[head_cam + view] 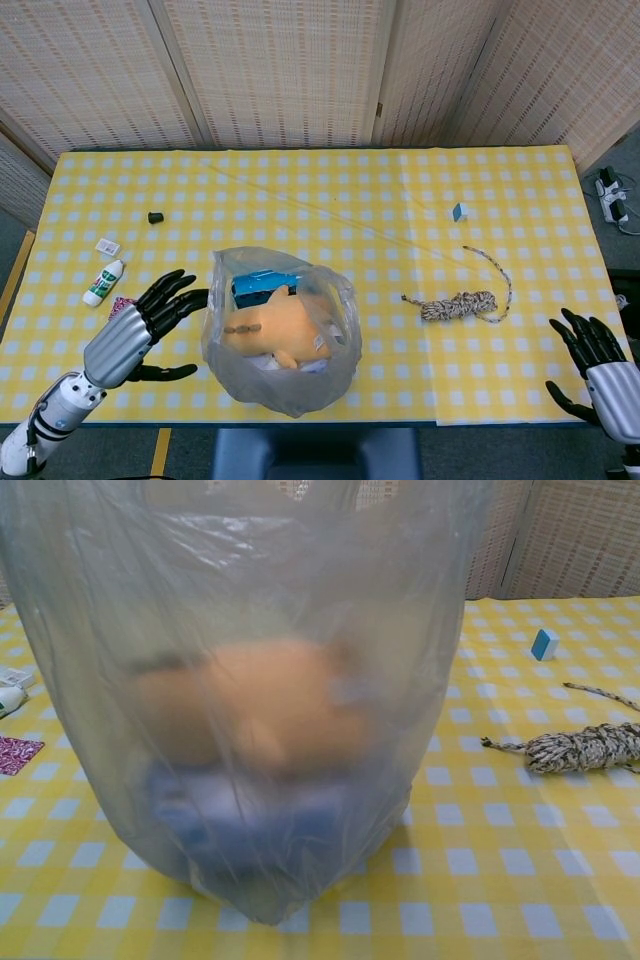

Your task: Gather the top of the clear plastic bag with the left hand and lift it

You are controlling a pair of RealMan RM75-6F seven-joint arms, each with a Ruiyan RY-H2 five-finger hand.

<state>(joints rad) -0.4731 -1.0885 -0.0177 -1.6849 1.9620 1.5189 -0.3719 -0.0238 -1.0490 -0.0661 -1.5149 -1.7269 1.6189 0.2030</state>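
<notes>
A clear plastic bag (283, 335) stands near the table's front edge with its mouth open; inside lie an orange plush toy (275, 330) and a blue box (262, 284). In the chest view the bag (260, 690) fills most of the frame, its contents blurred. My left hand (150, 322) hovers just left of the bag, fingers spread toward its rim, thumb low, holding nothing. My right hand (592, 355) is at the front right corner, far from the bag, fingers apart and empty. Neither hand shows in the chest view.
A coiled rope (462, 303) lies right of the bag. A small blue block (458, 211) sits further back. At the left are a white bottle (103, 282), a white tag (108, 246), a black cap (155, 216) and a pink patch (121, 305).
</notes>
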